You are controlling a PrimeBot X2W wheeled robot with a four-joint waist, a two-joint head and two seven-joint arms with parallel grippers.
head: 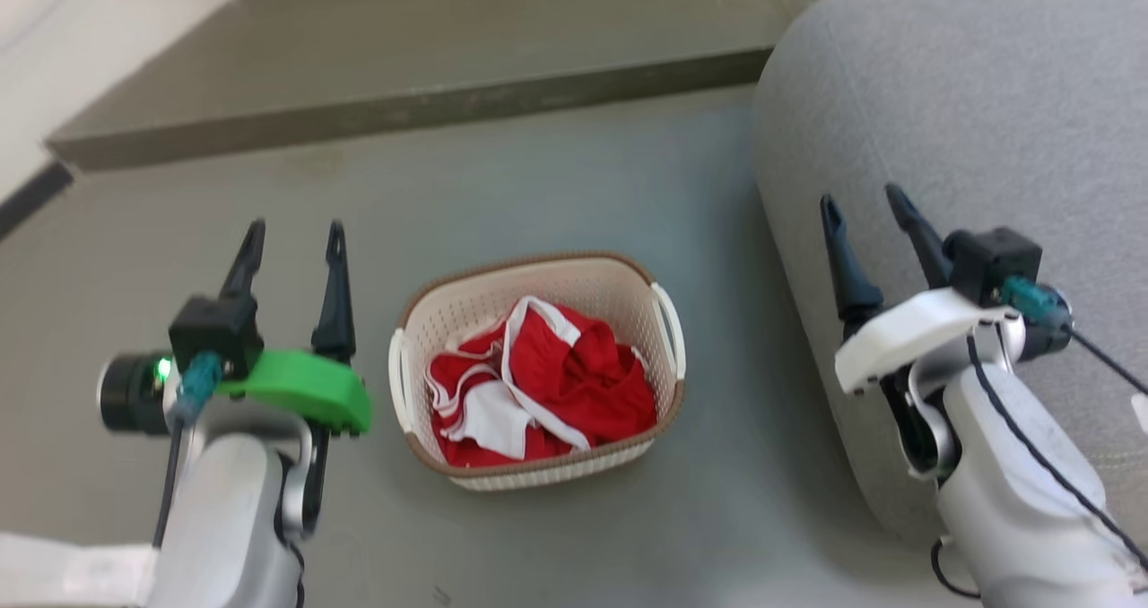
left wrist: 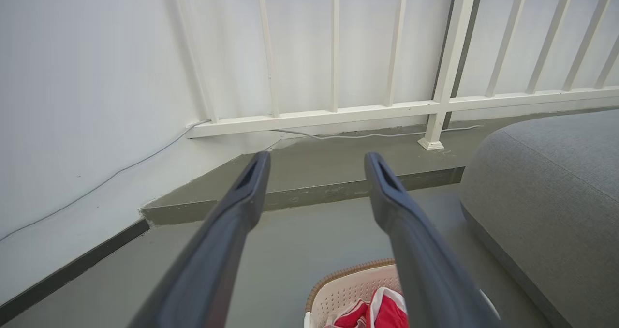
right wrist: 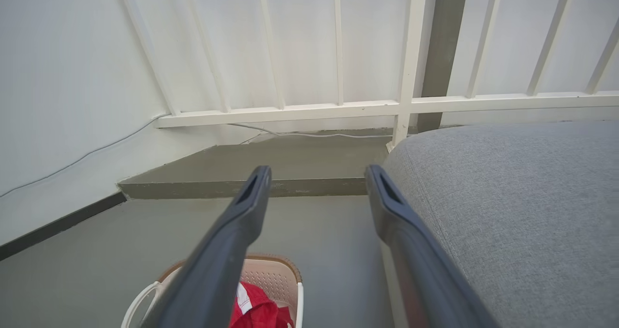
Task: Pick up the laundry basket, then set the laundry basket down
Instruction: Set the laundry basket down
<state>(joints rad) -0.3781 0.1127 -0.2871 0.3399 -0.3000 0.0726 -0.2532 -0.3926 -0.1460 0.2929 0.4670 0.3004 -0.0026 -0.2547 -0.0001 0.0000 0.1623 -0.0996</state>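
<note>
The laundry basket (head: 610, 299) stands upright on the grey floor between my two arms, cream and perforated with a brown rim and white side handles, holding red and white clothing (head: 538, 379). My left gripper (head: 294, 231) is open to the basket's left, apart from it, nothing between its fingers. My right gripper (head: 865, 203) is open to the basket's right, above the grey cushion. In the left wrist view the basket (left wrist: 348, 284) peeks in at the bottom under my left gripper (left wrist: 316, 161). The right wrist view shows the basket (right wrist: 275, 275) below my right gripper (right wrist: 316, 173).
A large grey upholstered cushion (head: 969, 142) fills the right side, close to the basket. A raised concrete step (head: 404, 52) runs across the back, with a white railing (left wrist: 387, 108) and a thin cable (left wrist: 367, 135) behind it. A white wall (left wrist: 87, 76) closes the left.
</note>
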